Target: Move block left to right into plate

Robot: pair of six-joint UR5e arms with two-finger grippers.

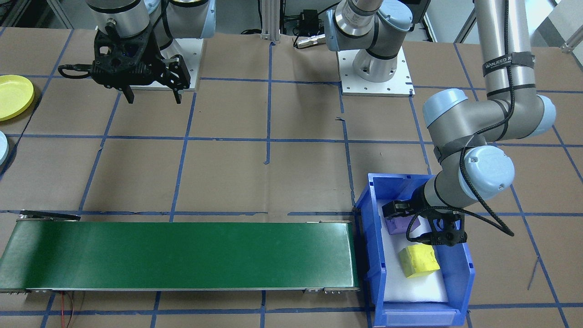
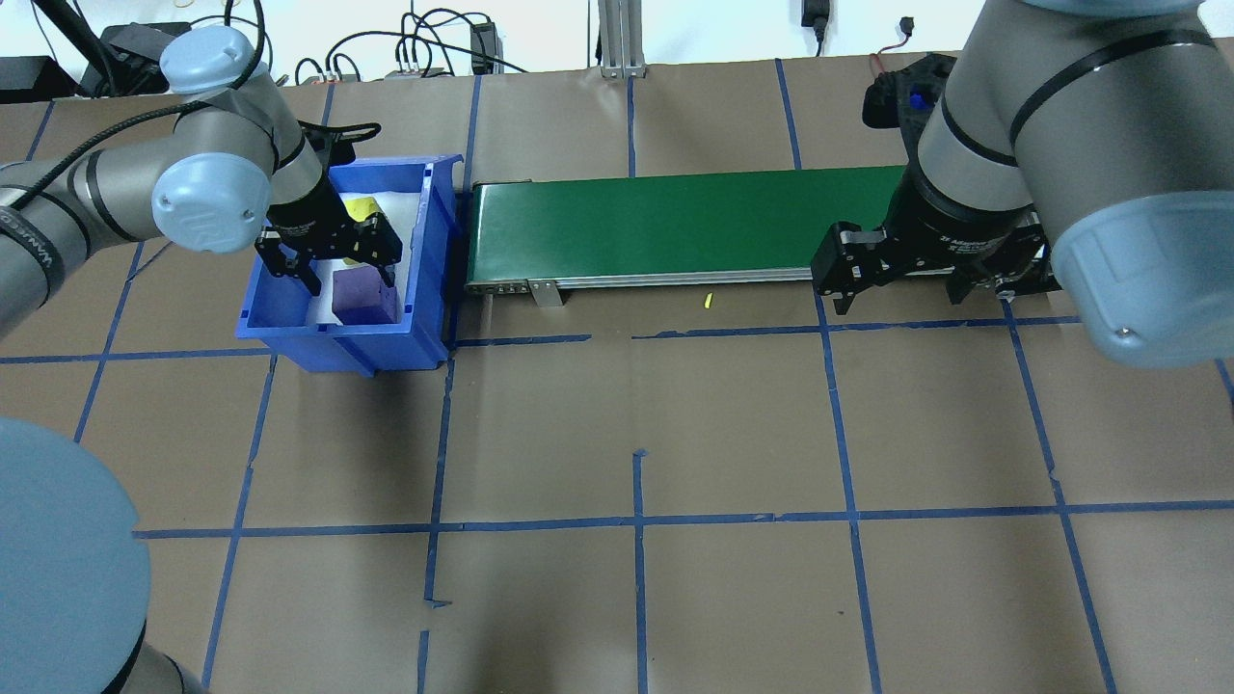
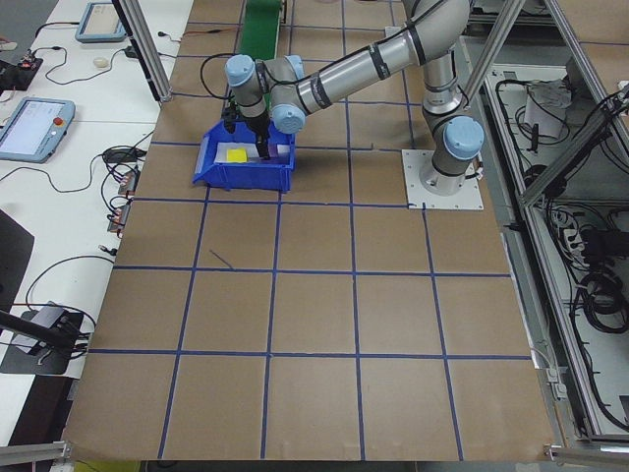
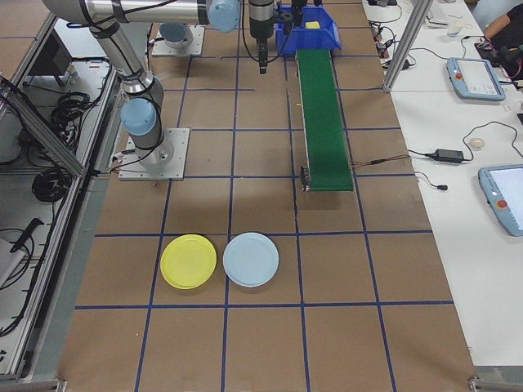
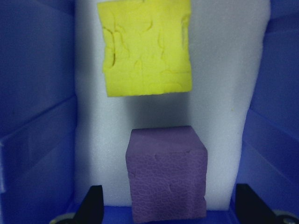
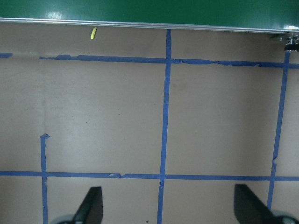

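A purple block (image 5: 167, 173) sits upright on white foam padding (image 5: 224, 93) inside a blue bin (image 1: 460, 273), its flat faces roughly square with the bin walls; it is close to a cube, so no long axis stands out. A yellow block (image 5: 147, 46) lies just beyond it on the same padding, slightly rotated, the two apart with a strip of foam between them.

The left gripper (image 5: 166, 205) hangs inside the bin with its jaws spread wide, one fingertip (image 5: 91, 205) on each side of the purple block and clear of it, grasping nothing. In the overhead view the left gripper (image 2: 333, 255) straddles the block from above.

The right gripper (image 1: 152, 93) hovers over bare brown table (image 1: 273, 182) near the end of the green conveyor belt (image 1: 182, 255), jaws spread and empty.

A yellow plate (image 4: 189, 261) and a pale blue plate (image 4: 251, 259) rest side by side, touching or nearly so, on the table well apart from the bin.
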